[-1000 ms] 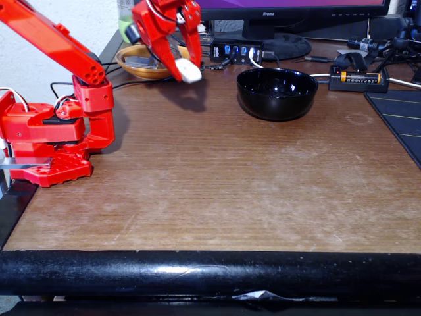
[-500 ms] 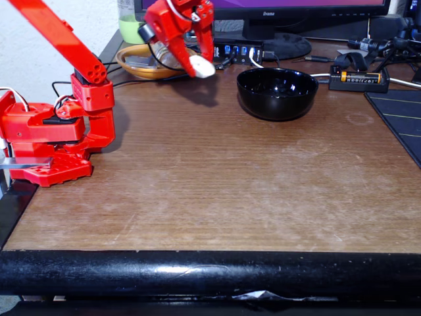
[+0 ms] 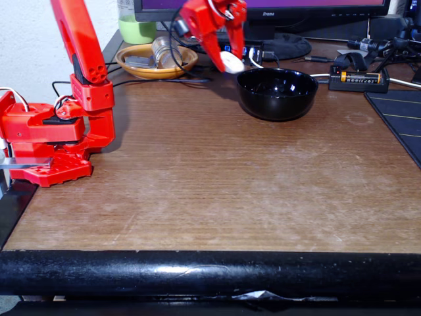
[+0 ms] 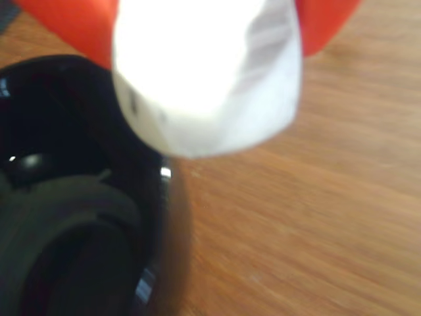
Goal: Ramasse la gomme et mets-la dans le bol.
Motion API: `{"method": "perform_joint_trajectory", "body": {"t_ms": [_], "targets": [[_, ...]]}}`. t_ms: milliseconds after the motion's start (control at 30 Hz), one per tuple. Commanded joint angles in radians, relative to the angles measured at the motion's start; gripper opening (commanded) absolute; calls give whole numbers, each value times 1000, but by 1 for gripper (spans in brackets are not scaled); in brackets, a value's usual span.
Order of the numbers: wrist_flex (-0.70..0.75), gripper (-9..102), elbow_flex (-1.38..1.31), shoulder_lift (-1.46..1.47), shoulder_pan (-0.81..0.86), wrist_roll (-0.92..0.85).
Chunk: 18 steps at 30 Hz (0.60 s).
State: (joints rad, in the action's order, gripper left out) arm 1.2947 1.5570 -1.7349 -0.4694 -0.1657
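Fixed view: the red arm rises from its base [image 3: 49,141] at the left edge of the brown wooden table [image 3: 217,191] and reaches across toward the far side. The gripper [image 3: 229,60] points down, clenched on the white eraser [image 3: 231,62], which is held in the air at the fingertips. The eraser sits just beside the far left rim of the black bowl [image 3: 277,93], above the table and not yet over the bowl's hollow as far as this angle shows. The bowl stands upright on the table, right of centre, on the far half.

Wrist view: the eraser [image 4: 207,72] is close to the lens, blurred, pinched between two red fingers [image 4: 72,29] whose tips show at the top edge. The bowl [image 4: 72,217] lies at the lower left, its rim just below and to the left of the eraser; bare wood lies to the right.

Other items, fixed view: a shallow orange dish [image 3: 156,60] sits at the far left with a clear jar lying in it. A green cup [image 3: 137,29] stands behind the dish. A monitor [image 3: 283,16] stands along the far edge, with a small hub with blue lights partly hidden behind the gripper. A battery holder [image 3: 358,79] lies to the right of the bowl, and a dark mat [image 3: 401,118] covers the right edge. A black padded bar [image 3: 210,273] runs along the near edge.
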Motion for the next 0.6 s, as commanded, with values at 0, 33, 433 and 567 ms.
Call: {"method": "perform_joint_trajectory", "body": {"t_ms": [0,33,433,567], "targets": [[-8,-5,-164,17,-5,5],[-3,-5,-186,23,-12,5],[-64,-5,-293,95,-43,74],[-114,-5,-313,146,-6,74]]}}
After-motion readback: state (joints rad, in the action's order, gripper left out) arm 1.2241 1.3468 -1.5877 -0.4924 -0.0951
